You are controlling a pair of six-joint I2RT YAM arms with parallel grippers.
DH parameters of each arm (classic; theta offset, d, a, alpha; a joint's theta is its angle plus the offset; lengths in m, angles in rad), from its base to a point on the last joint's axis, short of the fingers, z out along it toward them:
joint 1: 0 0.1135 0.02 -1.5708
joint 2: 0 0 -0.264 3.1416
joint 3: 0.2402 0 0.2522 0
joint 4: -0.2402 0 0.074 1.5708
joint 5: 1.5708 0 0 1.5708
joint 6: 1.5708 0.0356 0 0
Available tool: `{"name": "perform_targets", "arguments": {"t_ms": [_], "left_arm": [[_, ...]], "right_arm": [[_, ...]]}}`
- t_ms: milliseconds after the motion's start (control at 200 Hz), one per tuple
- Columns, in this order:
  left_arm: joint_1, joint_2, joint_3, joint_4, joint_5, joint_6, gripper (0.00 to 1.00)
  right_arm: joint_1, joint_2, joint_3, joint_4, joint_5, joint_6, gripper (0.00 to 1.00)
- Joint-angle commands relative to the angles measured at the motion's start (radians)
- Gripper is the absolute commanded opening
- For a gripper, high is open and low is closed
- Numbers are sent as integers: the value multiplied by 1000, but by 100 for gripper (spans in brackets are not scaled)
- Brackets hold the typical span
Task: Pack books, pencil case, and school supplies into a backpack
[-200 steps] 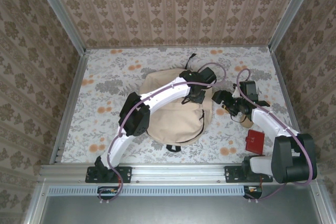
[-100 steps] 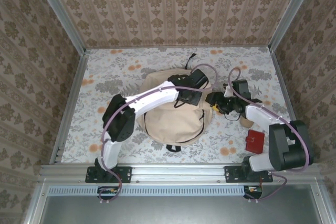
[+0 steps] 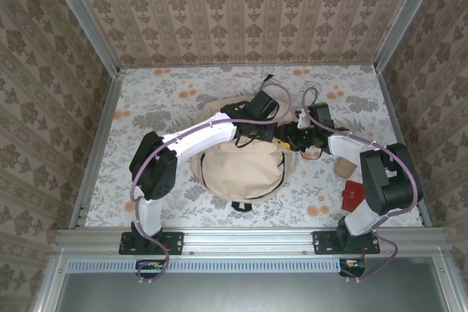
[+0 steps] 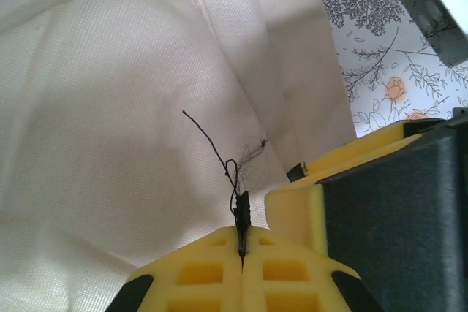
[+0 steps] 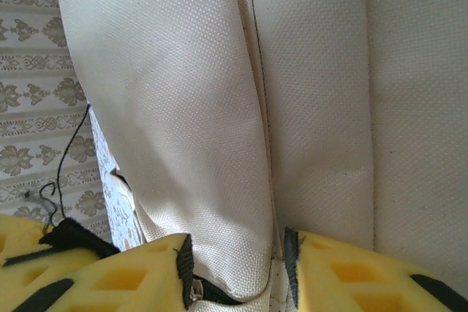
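1 backpack (image 3: 241, 169) and 1 red square (image 3: 354, 196) were seen. Left gripper (image 4: 241, 246) was pinched shut on 1 black cord (image 4: 241, 213); right gripper (image 5: 235, 262) was part-open round a backpack fold, grip unclear.

Brown damask-patterned walls (image 3: 241, 12) enclose three sides. The table (image 3: 168, 93) carries a white floral covering. An aluminium rail (image 3: 241, 240) borders its near edge.

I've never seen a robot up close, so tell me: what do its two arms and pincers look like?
The left arm and right arm have white shells, bulky black joints with mauve cables looping alongside. The left pincer and right pincer have yellow fingers with black pads.
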Motion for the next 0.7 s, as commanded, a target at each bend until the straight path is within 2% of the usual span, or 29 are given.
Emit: {"name": "perform_targets", "arguments": {"t_ms": [0,190,305,495,690], "left_arm": [[8,-7,-10,16,-1,-7,0],[14,-9,-8,-52,-127,-7,0],[21,-16,-16,-93,-205,-1,0],[38,-54,-70,-114,-280,-16,0],[61,-94,-138,-156,-394,-63,0]], "right_arm": [[8,29,29,-14,3,-13,36],[8,24,32,-74,74,-46,16],[7,12,27,-96,105,-55,9],[8,4,23,-119,144,-64,3],[8,-8,21,-141,173,-70,1]]}}
